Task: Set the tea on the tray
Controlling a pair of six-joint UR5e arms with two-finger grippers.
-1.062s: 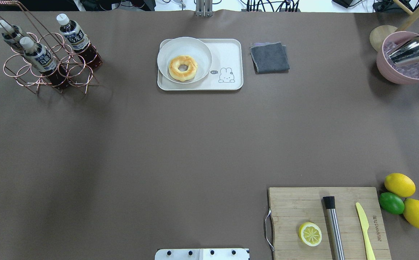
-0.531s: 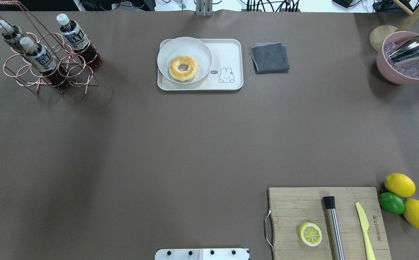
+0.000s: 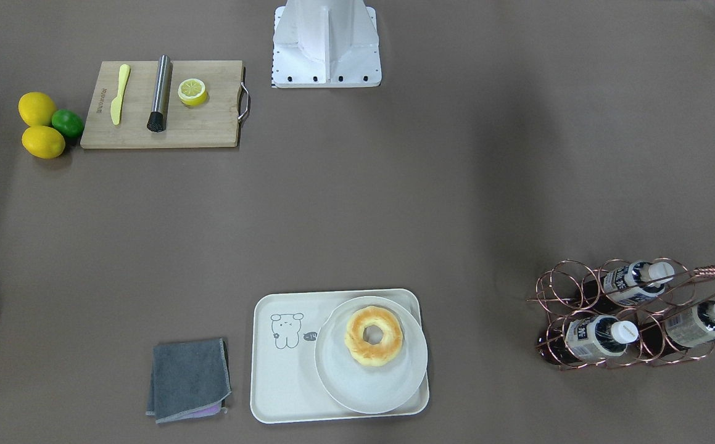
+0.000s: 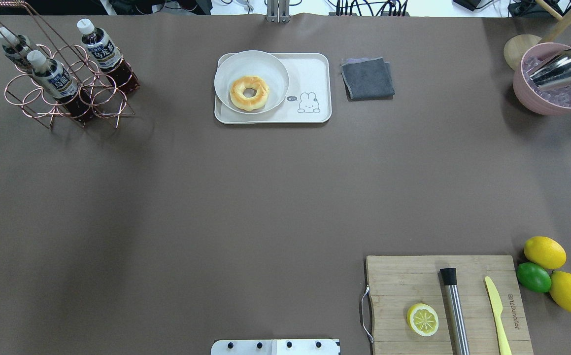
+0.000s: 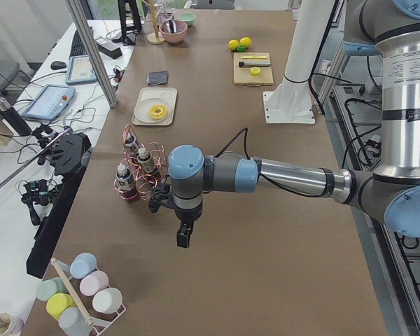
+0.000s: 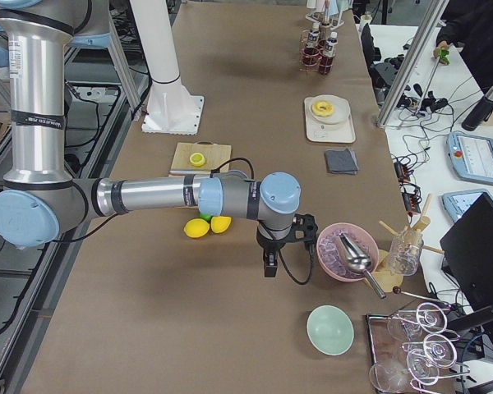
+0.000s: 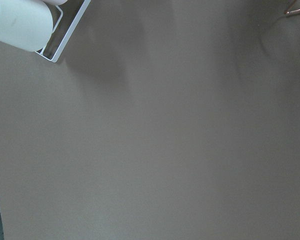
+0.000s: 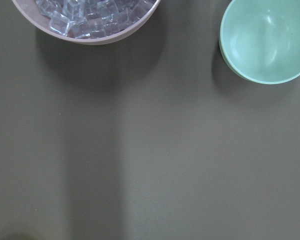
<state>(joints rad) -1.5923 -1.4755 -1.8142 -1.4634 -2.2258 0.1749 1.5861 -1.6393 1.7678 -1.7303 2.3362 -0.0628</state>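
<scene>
Left fingers (image 5: 184, 236) hang over bare tabletop (image 5: 266, 266) near the copper rack (image 4: 95, 98). Clenched or released, I cannot tell. The same goes for the right fingers (image 6: 269, 267), which are near the ice bowl (image 6: 345, 250). Three tea (image 4: 103, 52) bottles stand in the rack with Chinese characters on their labels, well apart from the tray (image 4: 310, 74). The tray holds a plate (image 4: 270, 69) and doughnut (image 4: 249, 92). Nothing has shifted since the earlier overhead frames.

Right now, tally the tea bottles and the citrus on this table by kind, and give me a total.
tea bottles: 3
whole lemons: 2
lime: 1
lemon half: 1
Total: 7
</scene>
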